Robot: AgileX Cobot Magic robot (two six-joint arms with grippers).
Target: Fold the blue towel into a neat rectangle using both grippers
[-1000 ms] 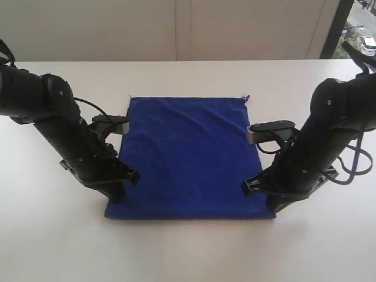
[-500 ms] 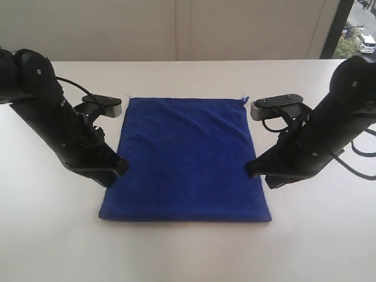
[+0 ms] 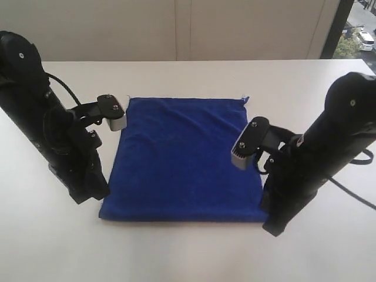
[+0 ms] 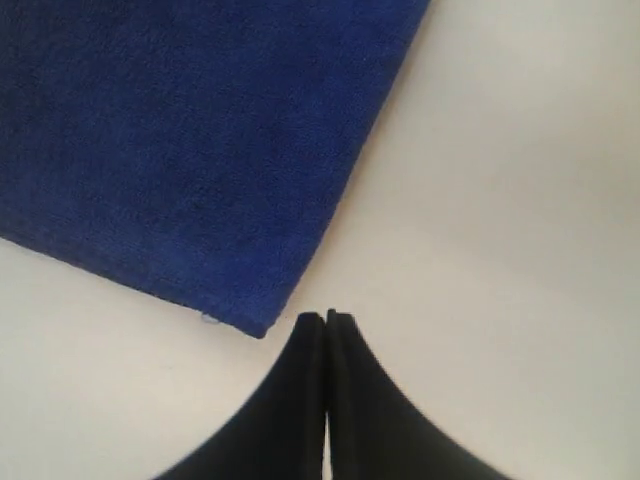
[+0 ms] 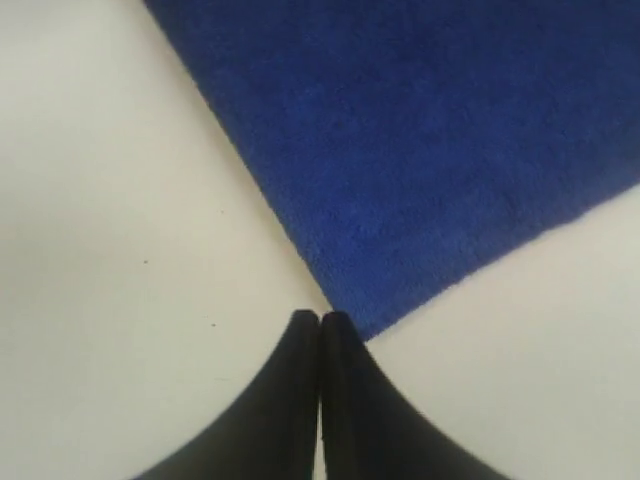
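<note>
Jaws together, seemingly just beside plush blue towel (image 3: 185, 155)

Near-right corner of blue towel (image 3: 182, 158) hidden behind right arm (image 3: 317, 158); left arm (image 3: 41, 129) cut by edge.

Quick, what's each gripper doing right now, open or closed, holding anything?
Left gripper: closed, empty, beside the deep blue fabric towel.
Right gripper: closed, empty, at the towel's corner.

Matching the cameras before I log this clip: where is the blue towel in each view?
Exterior view: blue towel flat at mid-picture.
Left wrist view: upper left, corner beside the shut left pincer.
Right wrist view: upper right, corner beside the shut right pincer.
Shared landmark: the white table around it.
</note>
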